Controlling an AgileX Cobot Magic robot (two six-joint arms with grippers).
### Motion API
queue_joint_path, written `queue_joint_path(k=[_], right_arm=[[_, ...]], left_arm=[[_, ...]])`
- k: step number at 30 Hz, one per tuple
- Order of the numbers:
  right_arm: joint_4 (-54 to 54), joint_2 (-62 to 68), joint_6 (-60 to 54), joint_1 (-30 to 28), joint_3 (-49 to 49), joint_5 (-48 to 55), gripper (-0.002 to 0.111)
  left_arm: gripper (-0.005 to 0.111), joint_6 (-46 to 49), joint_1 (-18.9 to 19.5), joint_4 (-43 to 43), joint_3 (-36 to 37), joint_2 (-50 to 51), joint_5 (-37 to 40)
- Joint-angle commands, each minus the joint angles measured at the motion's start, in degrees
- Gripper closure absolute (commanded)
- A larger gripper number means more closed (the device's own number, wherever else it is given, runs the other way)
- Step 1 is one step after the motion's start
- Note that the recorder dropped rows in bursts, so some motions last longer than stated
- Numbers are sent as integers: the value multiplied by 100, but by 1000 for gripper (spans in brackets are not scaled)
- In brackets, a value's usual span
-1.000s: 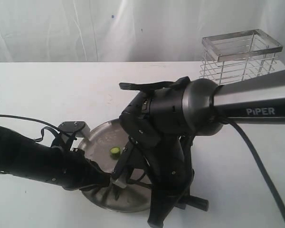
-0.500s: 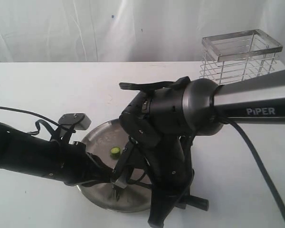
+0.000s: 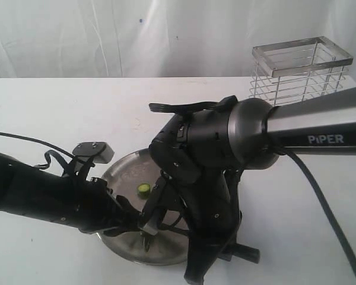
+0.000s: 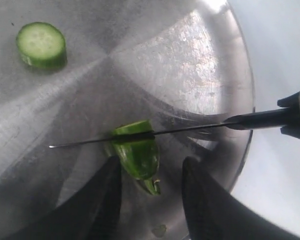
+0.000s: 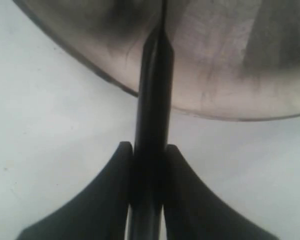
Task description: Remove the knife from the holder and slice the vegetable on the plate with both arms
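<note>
On the white tabletop (image 3: 59, 107), near the front middle of the exterior view, sits the plate (image 3: 120, 173), largely covered by both arms. The holder (image 3: 299, 71) stands upright at the back right, well apart from the plate, with no knife showing in it.

The right arm (image 3: 326, 139), lettered "PiPER", reaches in from the right and bends down over the plate's near side. Its gripper (image 5: 147, 146) is pinching the knife (image 5: 152, 125): the two fingers press against either side of the black handle, which lies over the tabletop just outside the plate's rim (image 5: 90, 70).

The left wrist view shows the narrow dark blade (image 4: 140, 136) running across the vegetable (image 4: 137, 155), with its pointed tip beyond the vegetable over bare steel. The blade rests on or in the green piece close to its cut end; how deep it sits cannot be told. The vegetable lies on the plate's floor (image 4: 190, 75), stem end toward the left gripper. A round slice (image 4: 41, 44), pale green inside, lies flat on the plate well apart from the rest; it also shows in the exterior view (image 3: 143, 189).

The left arm (image 3: 41, 199) comes in low from the left. Its gripper (image 4: 152, 167) is spread, one finger (image 4: 107, 195) just beside the vegetable and the other standing clear of it with a gap between.
</note>
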Motion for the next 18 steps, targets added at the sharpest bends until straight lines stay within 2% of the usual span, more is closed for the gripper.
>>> queue_joint_path(k=[1,5,18], right_arm=[[-27,-22,-55,7,-29,-79,108],[-27,-22,-55,7,-29,-101,108],[-27,-22,-55,7,-29,-90,108]], left_arm=[[63,-46,-279,-8,13,-1,-225],[63,-46,-391,-8,13,77,-370],[63,-10,-401,-270,-134,485,-589]])
